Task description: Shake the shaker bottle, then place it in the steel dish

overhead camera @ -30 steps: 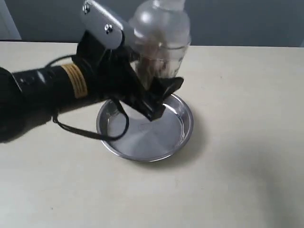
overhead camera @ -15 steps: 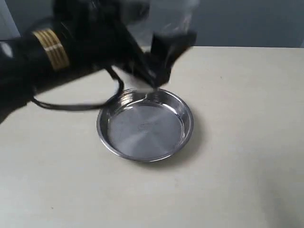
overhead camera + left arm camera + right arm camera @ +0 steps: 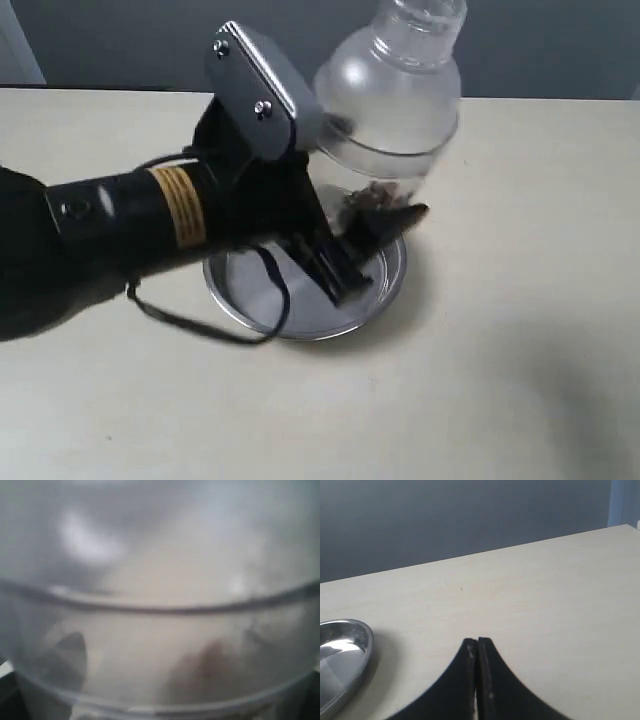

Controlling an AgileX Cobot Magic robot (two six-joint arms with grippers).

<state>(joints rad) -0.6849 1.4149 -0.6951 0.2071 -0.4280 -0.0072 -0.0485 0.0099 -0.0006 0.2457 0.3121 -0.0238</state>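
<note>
Back down from its raised swing half a second ago, the left gripper clamps the bottle, which leans over the dish, brown grains pooled low. Its base is clear of the steel. The right gripper, jaws pressed together on nothing, hangs over the table nearby.

The left jaws grip the shaker bottle, tilted, over the steel dish.
</note>
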